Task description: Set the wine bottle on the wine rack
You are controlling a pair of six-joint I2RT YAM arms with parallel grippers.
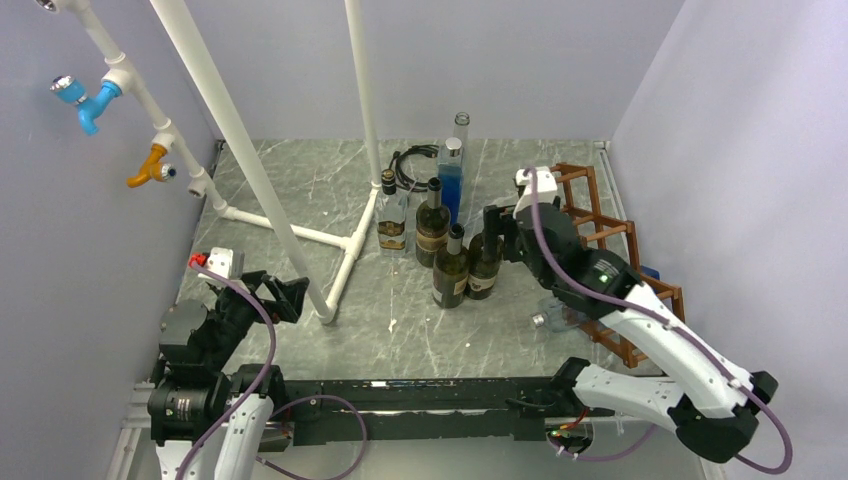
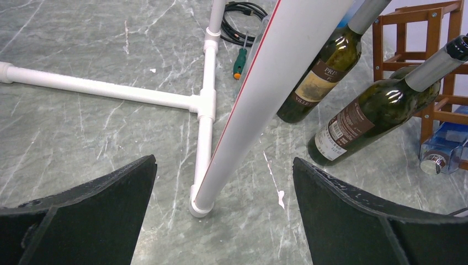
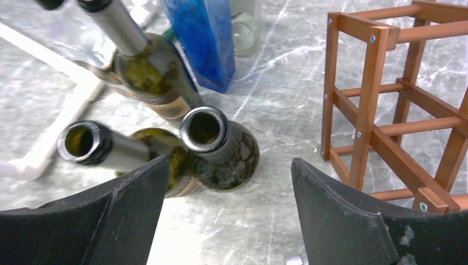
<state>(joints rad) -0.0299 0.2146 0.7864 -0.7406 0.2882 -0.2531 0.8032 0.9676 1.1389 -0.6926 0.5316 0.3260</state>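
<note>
Nearest, at the left edge: arm folded low over its base, the left gripper [image 1: 285, 297] pointing across the grey marbled table [image 1: 300, 190] toward the white plastic pipe frame [image 1: 254, 175]. Spread wide, grasping nothing; black fingers [image 2: 94, 215] apart over bare tabletop and a pipe foot.

Further in, on the right: arm stretched forward and inward from its base, elbow raised, wrist bent downward. At its end the right gripper [image 3: 229, 210], poised above the bottle cluster, released, jaws wide, nothing between them.

Directly beneath, framed by the pads in the wrist view: dark green glass wine bottle [image 3: 221, 149], upright on the table, mouth open, neck ringed in dark foil. Stands just left of the reddish-brown open-frame wine rack [image 3: 370, 99], apart from it, outside its cells. Just beside it, a second green bottle with a silver neck sleeve [image 3: 127, 152].

Behind: two more labelled bottles, a blue square glass bottle [image 1: 451, 180], a tall clear glass cylinder [image 1: 461, 125], a coil of black cable [image 1: 405, 165]. At the rack's near foot: a clear bottle lying on its side [image 1: 548, 318].
</note>
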